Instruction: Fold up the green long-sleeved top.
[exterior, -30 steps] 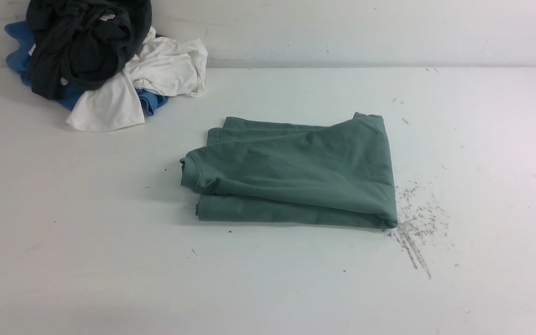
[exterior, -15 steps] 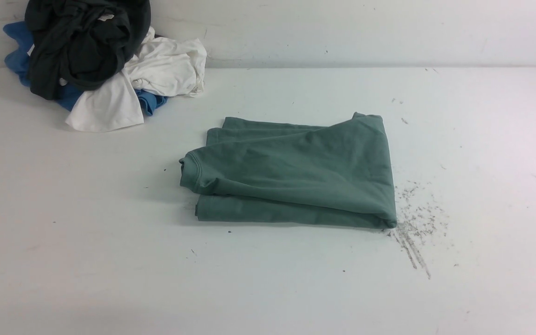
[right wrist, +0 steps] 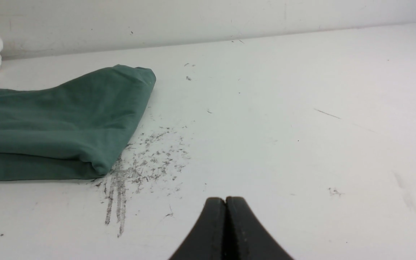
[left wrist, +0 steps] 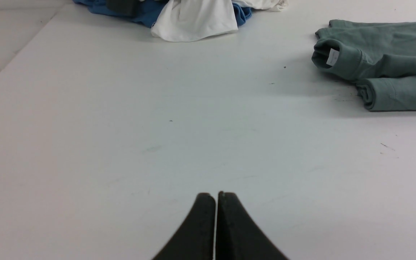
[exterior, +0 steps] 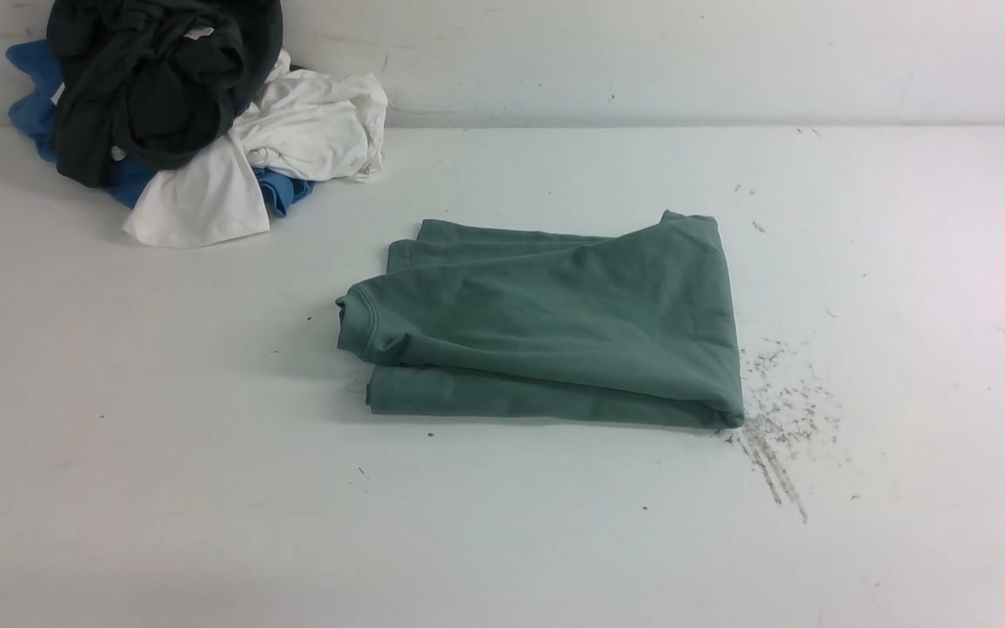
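Table [exterior: 162, 419] w/ folded green top [exterior: 555, 323] centre, edges uneven.

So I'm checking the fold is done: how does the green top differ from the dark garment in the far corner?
The green long-sleeved top lies folded into a flat, layered rectangle, while the dark garment is crumpled in a heap. The green long-sleeved top sits alone mid-table; the dark garment rests on top of white and blue clothes. Neither is touched by an end effector.
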Motion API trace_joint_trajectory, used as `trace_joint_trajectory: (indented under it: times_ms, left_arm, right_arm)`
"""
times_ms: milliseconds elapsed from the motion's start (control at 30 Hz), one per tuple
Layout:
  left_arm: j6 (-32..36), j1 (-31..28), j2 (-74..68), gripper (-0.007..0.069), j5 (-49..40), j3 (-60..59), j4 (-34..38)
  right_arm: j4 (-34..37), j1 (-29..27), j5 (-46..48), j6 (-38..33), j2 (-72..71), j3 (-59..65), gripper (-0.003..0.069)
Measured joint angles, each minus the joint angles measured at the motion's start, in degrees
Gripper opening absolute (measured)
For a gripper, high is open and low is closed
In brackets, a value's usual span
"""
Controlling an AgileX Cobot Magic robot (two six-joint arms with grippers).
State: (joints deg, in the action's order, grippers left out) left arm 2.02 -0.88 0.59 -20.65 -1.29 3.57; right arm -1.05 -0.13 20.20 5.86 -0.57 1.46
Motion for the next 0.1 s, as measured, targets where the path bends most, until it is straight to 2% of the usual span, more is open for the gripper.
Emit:
trace_joint_trajectory:
  times_ms: [100]
  left_arm:
    - [0.0, 0.0, 0.0, -0.0007, 0.0, 0.0, 0.0]
  right_arm:
    - [0.0, 0.0, 0.0, 0.0, 0.0, 0.0, -0.0014]
